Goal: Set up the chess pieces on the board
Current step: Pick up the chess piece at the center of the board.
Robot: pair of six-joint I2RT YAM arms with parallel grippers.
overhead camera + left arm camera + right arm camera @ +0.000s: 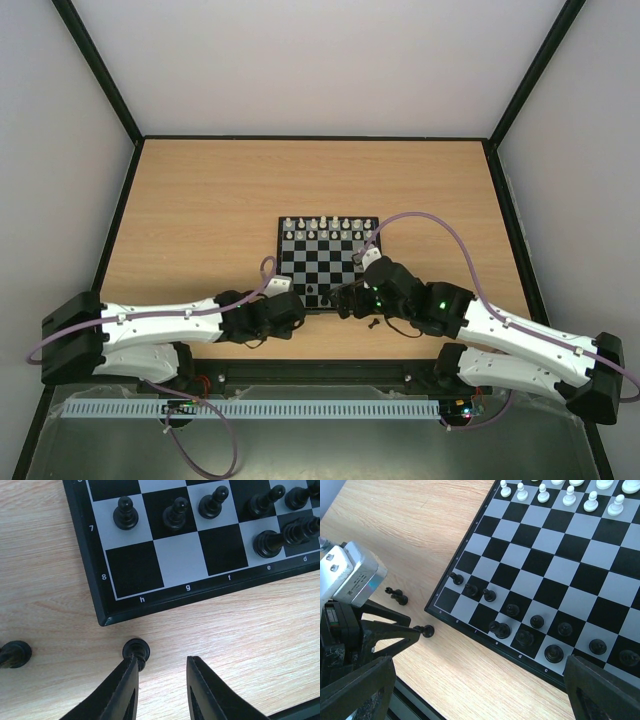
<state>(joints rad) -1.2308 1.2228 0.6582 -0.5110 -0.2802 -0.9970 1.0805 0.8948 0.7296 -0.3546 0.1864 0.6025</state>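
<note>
My left jaws stand slightly apart, gripping nothing; a black piece (136, 651) on the desk (250, 630) touches 1 fingertip (130, 675) near the board (135, 570). My right jaws gape wide.

Glossy black chess pieces (125, 514), matt wood-grain table (260, 630)

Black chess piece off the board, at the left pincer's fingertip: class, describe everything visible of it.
The black piece is small, glossy, plastic-looking, with a round head; probably a bishop. It sits on the wooden table, outside the board's h8 corner, apart from it. One finger of the left pincer meets it; it isn't between the fingers. Whether it's upright is unclear.
</note>
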